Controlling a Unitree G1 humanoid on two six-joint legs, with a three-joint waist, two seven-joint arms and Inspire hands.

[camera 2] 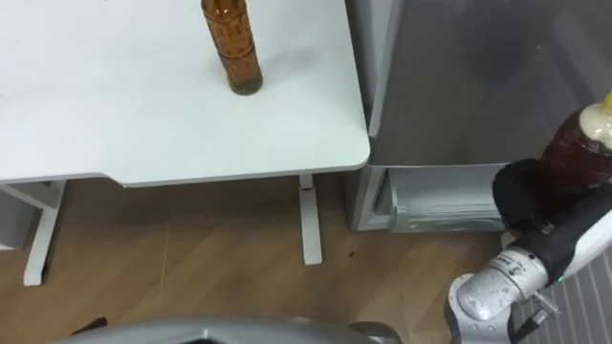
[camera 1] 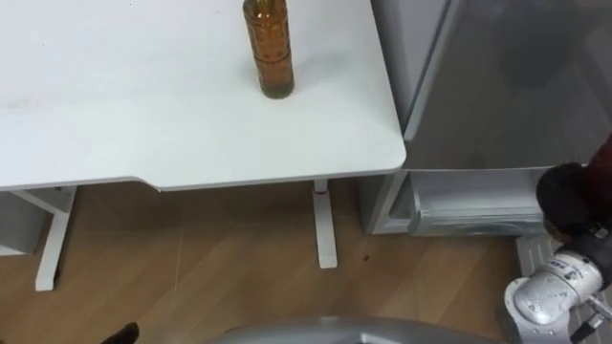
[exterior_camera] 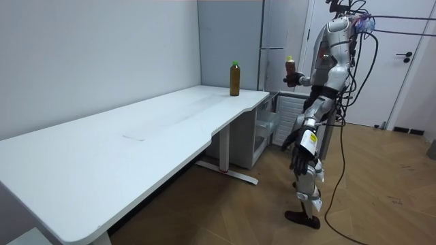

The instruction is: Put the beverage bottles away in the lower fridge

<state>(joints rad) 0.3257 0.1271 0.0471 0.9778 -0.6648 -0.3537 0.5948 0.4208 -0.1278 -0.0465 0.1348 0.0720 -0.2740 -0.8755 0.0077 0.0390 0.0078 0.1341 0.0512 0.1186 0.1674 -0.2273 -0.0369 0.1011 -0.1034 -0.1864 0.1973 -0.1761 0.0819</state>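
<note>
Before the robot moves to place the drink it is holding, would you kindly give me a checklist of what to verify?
1. Grip on the drink: ok. The right hand is curled round the dark bottle.
2. Lower fridge open: ok. Its door appears to stand open beside the table's end.
3. Free space inside it: cannot tell. The inside is mostly hidden.
4. Left hand out of the way: ok. It hangs at the robot's side.
5. All drinks fetched: not ok. The amber bottle stands upright on the white table.
</note>
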